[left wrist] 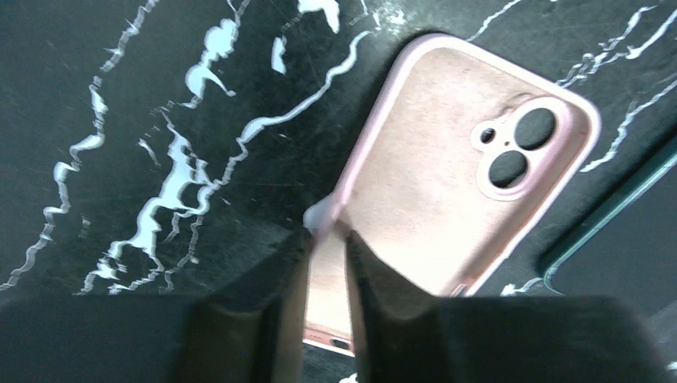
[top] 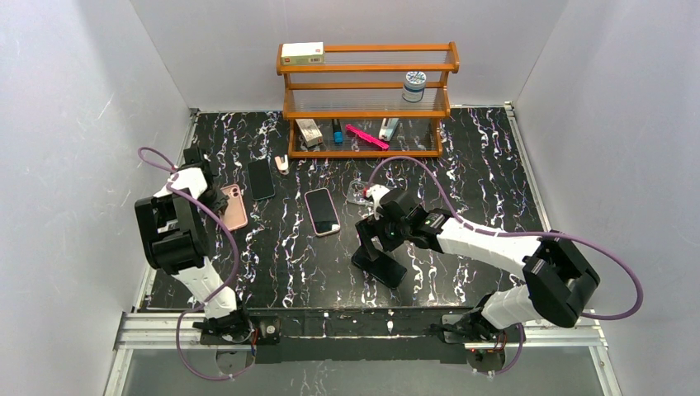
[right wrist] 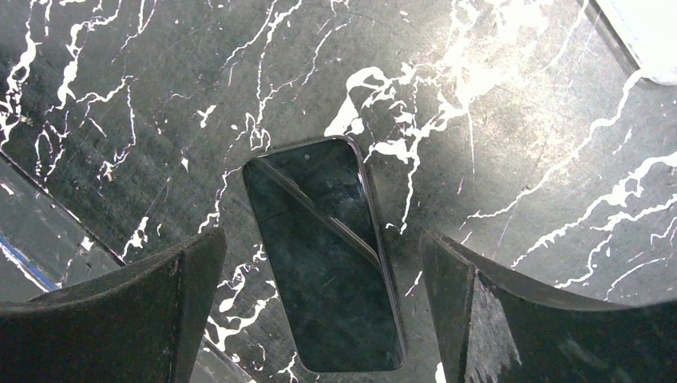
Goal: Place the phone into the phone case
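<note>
An empty pink phone case lies open side up at the left of the table, its camera cut-out clear in the left wrist view. My left gripper is shut on the case's long edge. A black phone lies just right of the case, and its edge shows in the left wrist view. A second phone with a pinkish rim lies screen up mid-table. My right gripper is open and empty, hovering just right of that second phone.
A wooden shelf stands at the back with a box, a jar and small items. A small white object lies in front of it. A clear plastic piece lies near the right wrist. White walls enclose the table.
</note>
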{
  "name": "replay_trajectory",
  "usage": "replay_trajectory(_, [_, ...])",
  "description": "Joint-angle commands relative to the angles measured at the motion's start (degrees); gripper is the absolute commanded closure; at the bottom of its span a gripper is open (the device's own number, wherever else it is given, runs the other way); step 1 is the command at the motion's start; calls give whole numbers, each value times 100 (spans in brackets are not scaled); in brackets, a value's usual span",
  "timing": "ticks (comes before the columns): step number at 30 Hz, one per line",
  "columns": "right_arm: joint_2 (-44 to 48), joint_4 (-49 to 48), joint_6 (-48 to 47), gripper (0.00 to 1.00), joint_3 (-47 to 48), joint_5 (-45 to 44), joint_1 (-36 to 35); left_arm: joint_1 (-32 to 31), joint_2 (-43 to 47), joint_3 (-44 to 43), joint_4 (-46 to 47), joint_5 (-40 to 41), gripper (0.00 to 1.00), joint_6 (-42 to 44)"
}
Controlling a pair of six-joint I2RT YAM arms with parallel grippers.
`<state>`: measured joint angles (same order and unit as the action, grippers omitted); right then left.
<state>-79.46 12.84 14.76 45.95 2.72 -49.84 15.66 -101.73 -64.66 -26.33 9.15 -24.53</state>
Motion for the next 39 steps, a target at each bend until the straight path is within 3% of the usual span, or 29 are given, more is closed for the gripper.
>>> replay_trajectory(1, [109,225,290,1,129,-238,-4,-2,234,156,-257,-228,89,52])
replay_trajectory(6, [218,314,310,1,28,-220,-5,-11,551,298,-679,-143,100,71])
replay_trajectory(12, [672,-7,110,1,-418,452,-32,-26,930,649,-747,-548,100,-29])
replay_trajectory(18, [739,-85,-226,1,-554,252,-349,-180,1413,1032,-716,-821,100,-195])
replay_trajectory(27, [125,34,-600,1,-311,-638,-761,-1753,1741,1342,-780,-720,100,-903])
replay_trajectory(39, [-553,-192,-843,1,-281,-759,-872,-2767,2467,1989,-751,-560,100,-1392])
